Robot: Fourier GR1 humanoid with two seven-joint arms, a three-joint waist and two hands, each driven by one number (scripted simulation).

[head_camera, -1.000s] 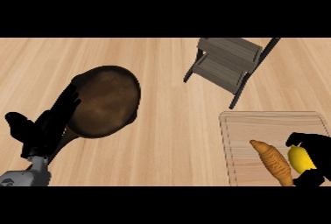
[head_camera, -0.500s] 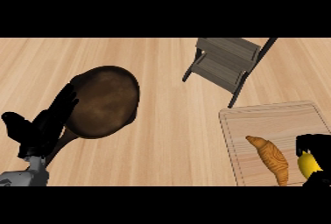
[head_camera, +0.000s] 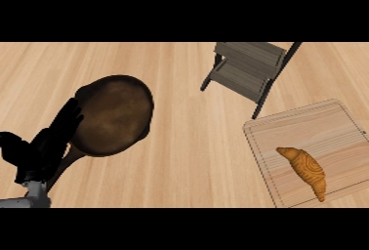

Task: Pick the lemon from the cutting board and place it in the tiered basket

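While the left hand (head_camera: pixel 45 146) rests lower left, fingers straight, beside a dark pan (head_camera: pixel 114 114), a croissant (head_camera: pixel 306 171) lies on the cutting board (head_camera: pixel 317 127); the tiered basket (head_camera: pixel 249 68) stands beyond it on the bench (head_camera: pixel 187 161); where the lemon is, I cannot tell.

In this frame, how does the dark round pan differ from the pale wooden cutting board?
The dark brown round pan is bare; the pale wooden cutting board is rectangular and carries a golden croissant. The pan lies left, by the black left hand; the board lies right. Both rest flat on the wooden counter.
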